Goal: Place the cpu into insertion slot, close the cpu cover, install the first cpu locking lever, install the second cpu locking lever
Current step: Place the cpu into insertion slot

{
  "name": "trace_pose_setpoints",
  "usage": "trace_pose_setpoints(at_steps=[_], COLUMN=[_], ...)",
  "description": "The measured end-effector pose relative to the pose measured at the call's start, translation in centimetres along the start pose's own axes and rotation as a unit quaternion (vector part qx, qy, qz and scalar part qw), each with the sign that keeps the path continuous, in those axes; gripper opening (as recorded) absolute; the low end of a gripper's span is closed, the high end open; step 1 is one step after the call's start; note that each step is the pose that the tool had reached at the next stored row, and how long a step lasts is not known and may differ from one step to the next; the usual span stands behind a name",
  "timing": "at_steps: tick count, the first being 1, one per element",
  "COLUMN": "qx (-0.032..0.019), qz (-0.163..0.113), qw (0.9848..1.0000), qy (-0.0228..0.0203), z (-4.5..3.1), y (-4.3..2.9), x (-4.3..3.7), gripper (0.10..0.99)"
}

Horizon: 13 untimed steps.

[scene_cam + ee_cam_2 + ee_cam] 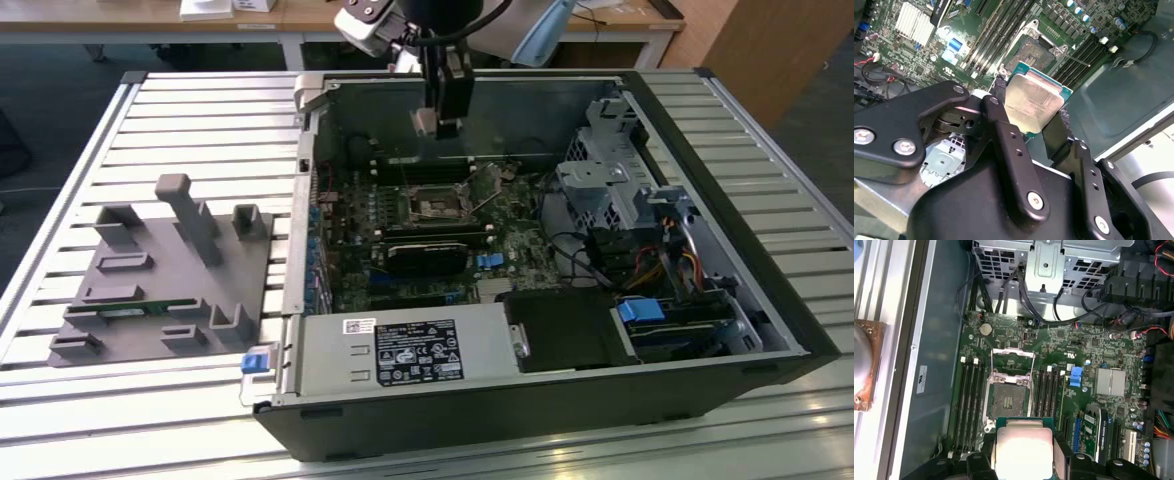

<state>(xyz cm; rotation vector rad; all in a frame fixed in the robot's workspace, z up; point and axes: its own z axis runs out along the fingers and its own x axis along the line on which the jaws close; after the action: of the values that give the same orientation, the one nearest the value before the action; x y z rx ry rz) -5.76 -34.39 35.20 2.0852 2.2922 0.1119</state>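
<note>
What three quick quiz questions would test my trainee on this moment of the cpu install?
1. True or false: the cpu already sits in the insertion slot.
2. The gripper is: A) open, B) shut on the cpu, C) shut and empty.
3. Fill in: the cpu cover stands ____ (open or closed).
Key: 1 false, the cpu hangs in the gripper above the slot. 2 B. 3 open.
</note>
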Motion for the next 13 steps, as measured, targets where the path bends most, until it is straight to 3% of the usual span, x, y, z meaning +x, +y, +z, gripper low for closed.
trace_pose_setpoints(at_steps=[3, 6, 13], qx=[0.0003, 0.0007, 0.0008], qz=[0.001, 0.001, 0.006], qw=[1.0000, 1.0000, 1.0000], qy=[-0.0005, -0.0040, -0.0047], z=[0.24, 0.54, 1.40], y=[-0.02, -0.04, -0.11], x=[-0.01, -0.01, 0.03], gripper=[0.541, 0.541, 0.541])
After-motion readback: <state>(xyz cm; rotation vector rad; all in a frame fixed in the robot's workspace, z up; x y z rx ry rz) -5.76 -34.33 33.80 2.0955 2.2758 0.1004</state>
